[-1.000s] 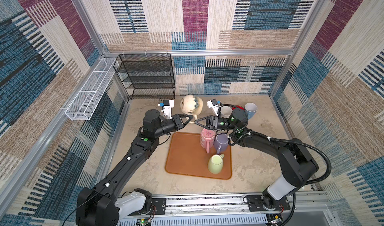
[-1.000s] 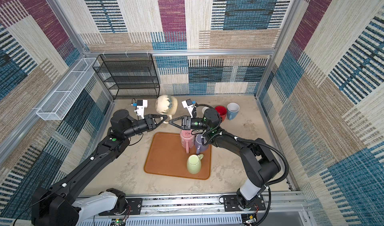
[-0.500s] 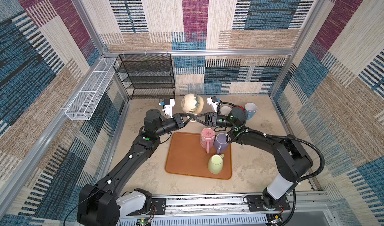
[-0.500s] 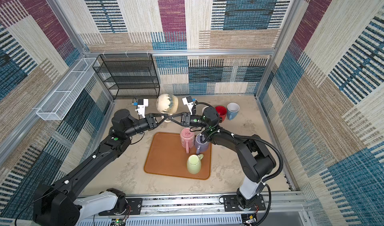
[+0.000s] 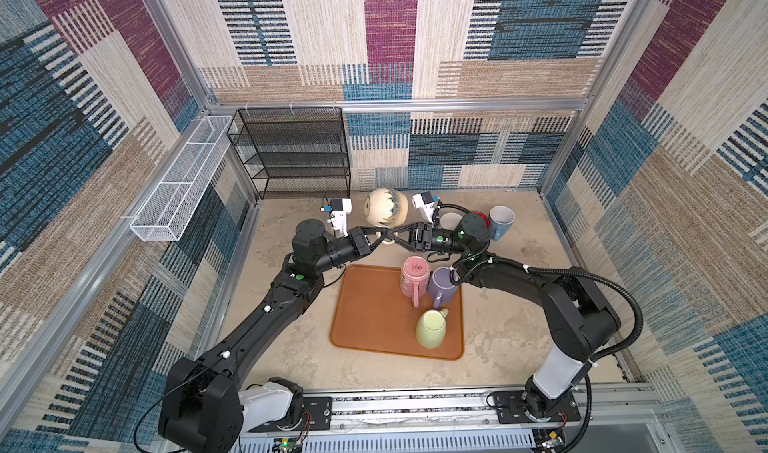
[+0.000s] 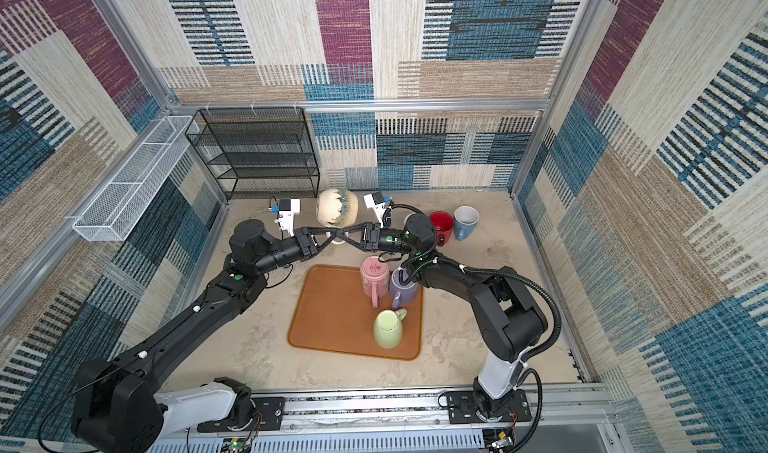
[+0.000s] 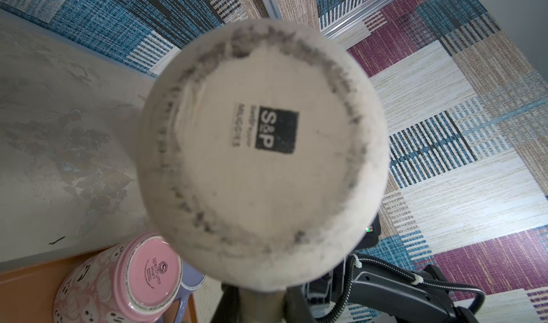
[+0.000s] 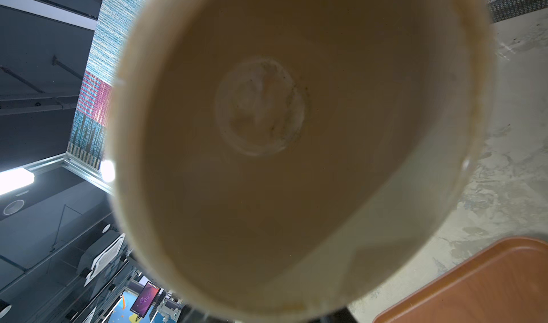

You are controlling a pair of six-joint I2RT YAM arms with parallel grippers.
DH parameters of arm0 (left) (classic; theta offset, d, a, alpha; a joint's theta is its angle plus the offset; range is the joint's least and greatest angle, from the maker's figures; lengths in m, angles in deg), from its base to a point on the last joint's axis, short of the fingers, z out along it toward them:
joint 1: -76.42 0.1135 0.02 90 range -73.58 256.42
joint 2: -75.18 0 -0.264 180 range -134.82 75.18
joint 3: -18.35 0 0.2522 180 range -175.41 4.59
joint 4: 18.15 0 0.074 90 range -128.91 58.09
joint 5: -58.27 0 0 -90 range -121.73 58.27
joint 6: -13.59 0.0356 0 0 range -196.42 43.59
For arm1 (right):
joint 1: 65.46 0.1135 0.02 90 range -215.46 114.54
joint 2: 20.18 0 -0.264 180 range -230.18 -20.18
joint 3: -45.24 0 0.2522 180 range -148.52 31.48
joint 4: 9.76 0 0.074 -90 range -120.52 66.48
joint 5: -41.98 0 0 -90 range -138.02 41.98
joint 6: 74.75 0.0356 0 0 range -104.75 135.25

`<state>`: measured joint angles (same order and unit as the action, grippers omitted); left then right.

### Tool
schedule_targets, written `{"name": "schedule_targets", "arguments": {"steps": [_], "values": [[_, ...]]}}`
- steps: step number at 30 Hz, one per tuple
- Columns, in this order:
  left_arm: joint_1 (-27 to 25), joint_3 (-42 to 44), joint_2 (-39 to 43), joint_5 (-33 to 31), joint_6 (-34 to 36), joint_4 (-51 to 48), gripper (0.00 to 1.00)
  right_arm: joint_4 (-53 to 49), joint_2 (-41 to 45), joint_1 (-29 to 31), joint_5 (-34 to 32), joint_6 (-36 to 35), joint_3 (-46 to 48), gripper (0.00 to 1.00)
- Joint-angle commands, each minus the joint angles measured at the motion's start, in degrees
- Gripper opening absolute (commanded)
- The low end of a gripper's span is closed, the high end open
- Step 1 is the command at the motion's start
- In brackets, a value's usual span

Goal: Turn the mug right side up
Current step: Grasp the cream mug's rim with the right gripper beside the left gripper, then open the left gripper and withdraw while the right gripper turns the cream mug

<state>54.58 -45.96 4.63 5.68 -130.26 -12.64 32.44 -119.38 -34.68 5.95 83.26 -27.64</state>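
1. Left gripper [image 5: 384,236]: shown closed narrowly on the handle [image 7: 261,302] of the cream mug [image 5: 385,207]. The mug is thereby carried clear of the table [image 5: 519,305], near the back and beyond the far edge of the tray [image 5: 365,305].
2. Right gripper [image 5: 394,235]: brought to the same handle from the opposite side, so that the two sets of fingers are seen crossed beneath the mug in both top views. Whether its jaws are clamped on the handle or only set around it cannot be told.
3. Attitude of the mug: held on its side in the air. The stamped base [image 7: 267,134] is turned toward the left arm and the hollow inside [image 8: 261,108] toward the right arm.
4. Progress: the task is judged about half done, since the mouth is pointed neither down nor up.
5. Remaining work, as judged: a further quarter turn is needed to bring the mouth uppermost, after which the mug must be set down on its base and released.
6. Other items: a pink mug [image 5: 414,276] is seen base-up on the tray, just beside a purple mug [image 5: 442,284], with a green mug [image 5: 432,328] nearer the front; none is touched.
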Motion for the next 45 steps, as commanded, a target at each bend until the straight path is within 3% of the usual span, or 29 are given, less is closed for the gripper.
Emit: {"name": "schedule_targets", "arguments": {"steps": [1, 10, 24, 34, 45], "values": [[-0.1, 0.0, 0.1, 2.0, -0.2, 6.5, 0.00, 2.9, -0.3, 0.2, -0.2, -0.1, -0.4, 0.31], [-0.1, 0.0, 0.6, 1.7, 0.4, 5.4, 0.00, 2.2, 0.1, 0.1, 0.0, -0.8, 0.5, 0.28], [-0.2, 0.1, 0.9, 1.2, 0.7, 5.3, 0.00, 0.7, 1.9, -1.1, 0.2, -2.2, 3.7, 0.41], [-0.2, -0.2, 0.6, 1.4, 0.5, 5.8, 0.00, -0.1, 1.5, -1.4, 0.0, -2.4, 2.9, 0.34], [-0.7, 0.1, -1.0, 1.1, 1.6, 6.2, 0.00, 1.1, -0.5, -1.3, 0.0, -0.8, 1.2, 0.34]]}}
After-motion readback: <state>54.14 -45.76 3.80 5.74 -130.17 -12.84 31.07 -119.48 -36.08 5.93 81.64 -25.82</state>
